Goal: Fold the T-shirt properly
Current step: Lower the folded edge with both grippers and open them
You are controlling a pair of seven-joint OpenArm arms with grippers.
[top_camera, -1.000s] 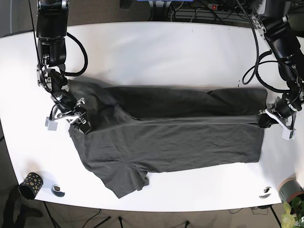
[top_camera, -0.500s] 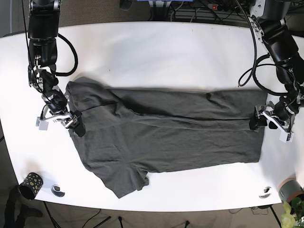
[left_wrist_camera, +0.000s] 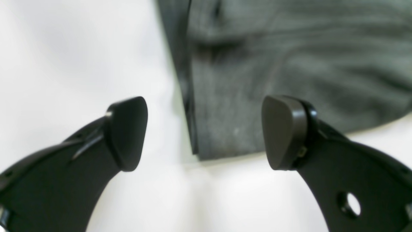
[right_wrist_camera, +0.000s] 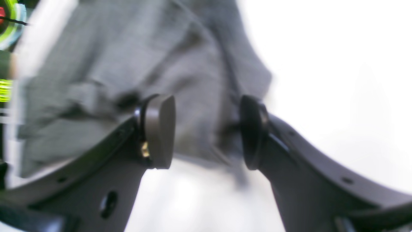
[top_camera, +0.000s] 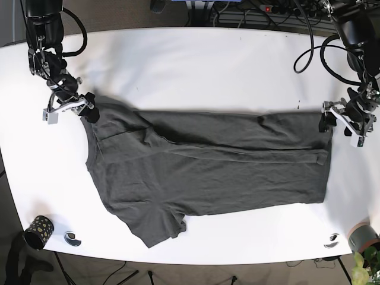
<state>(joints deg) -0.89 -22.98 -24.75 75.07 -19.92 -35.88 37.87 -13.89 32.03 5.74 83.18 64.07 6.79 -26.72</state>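
Note:
A dark grey T-shirt [top_camera: 208, 172] lies spread on the white table [top_camera: 208, 65], its far part folded toward the front over the body, with one sleeve sticking out at the front left. My left gripper [top_camera: 333, 123] is open at the shirt's far right corner. In the left wrist view the left gripper [left_wrist_camera: 204, 132] is wide open, with the shirt's corner [left_wrist_camera: 273, 58] lying between the fingers, not pinched. My right gripper [top_camera: 88, 111] is at the far left corner. In the blurred right wrist view the right gripper [right_wrist_camera: 206, 132] is open over the grey fabric [right_wrist_camera: 128, 58].
A black dotted cup [top_camera: 38, 230] and a small round object [top_camera: 72, 238] sit at the front left. Another small round object [top_camera: 332, 240], a grey cup [top_camera: 363, 236] and a plant stand at the front right. Cables run behind the far edge.
Both grippers have moved from the shirt's side edges toward the far side of the table, to its far corners. The folded layer now lies flat.

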